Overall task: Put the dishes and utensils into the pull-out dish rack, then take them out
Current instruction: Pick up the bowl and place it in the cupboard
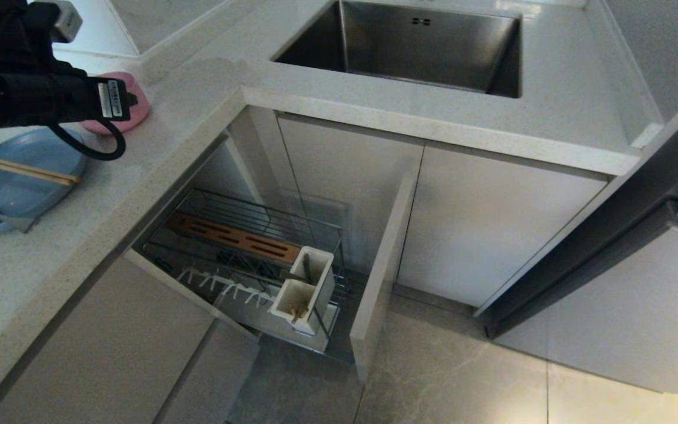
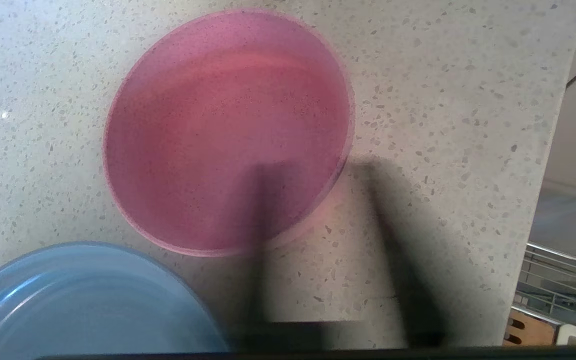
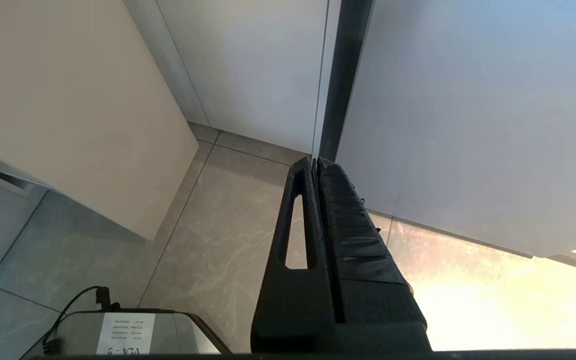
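Left gripper (image 2: 325, 260) hangs over the pink bowl (image 2: 228, 130), fingers (image 2: 258, 250) apart astride its rim, grasping nothing; blue plate (image 2: 83, 305) sits near the bowl.

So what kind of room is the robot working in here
Most likely a home kitchen: a steel sink is set into a speckled stone countertop, and below it a pull-out dish rack with a white utensil box stands open from the cabinets.

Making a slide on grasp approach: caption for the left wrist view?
Left gripper straddling the pink bowl's rim on the speckled countertop, blue plate alongside.
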Robot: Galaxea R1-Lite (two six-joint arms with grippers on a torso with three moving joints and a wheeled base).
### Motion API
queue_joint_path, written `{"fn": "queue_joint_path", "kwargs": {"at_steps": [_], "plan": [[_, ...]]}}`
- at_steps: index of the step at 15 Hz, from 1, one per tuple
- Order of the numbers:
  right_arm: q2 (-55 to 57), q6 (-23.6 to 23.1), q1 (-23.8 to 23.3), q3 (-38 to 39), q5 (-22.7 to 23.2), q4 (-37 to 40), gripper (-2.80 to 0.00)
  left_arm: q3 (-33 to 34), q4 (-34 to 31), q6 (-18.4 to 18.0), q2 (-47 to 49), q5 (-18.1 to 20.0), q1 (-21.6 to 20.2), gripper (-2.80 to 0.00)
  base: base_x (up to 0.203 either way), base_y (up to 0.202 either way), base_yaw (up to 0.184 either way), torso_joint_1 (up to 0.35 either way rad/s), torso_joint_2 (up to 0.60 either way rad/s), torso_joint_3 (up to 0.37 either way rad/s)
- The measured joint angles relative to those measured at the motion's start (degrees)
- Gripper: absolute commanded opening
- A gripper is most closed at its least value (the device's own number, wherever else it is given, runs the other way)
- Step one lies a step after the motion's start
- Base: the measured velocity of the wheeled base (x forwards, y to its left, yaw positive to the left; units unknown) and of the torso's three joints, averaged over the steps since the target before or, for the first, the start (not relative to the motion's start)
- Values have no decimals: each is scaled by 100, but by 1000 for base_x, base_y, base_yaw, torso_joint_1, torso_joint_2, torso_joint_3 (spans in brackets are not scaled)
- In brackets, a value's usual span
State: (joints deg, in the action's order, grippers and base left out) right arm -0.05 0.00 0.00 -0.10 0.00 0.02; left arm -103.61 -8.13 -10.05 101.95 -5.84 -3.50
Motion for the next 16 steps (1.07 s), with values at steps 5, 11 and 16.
{"fn": "queue_joint_path", "kwargs": {"at_steps": [5, 11, 16], "plan": [[0, 0, 0, 0, 0, -1, -280, -11, 45, -1, -24, 0, 6, -280, 0, 0, 0, 0, 0, 0], [0, 0, 0, 0, 0, 0, -280, -21, 45, -9, -96, 1, 18, -280, 0, 0, 0, 0, 0, 0], [0, 0, 0, 0, 0, 0, -280, -171, 63, -43, -120, -49, -66, 0, 0, 0, 0, 0, 0, 0]]}}
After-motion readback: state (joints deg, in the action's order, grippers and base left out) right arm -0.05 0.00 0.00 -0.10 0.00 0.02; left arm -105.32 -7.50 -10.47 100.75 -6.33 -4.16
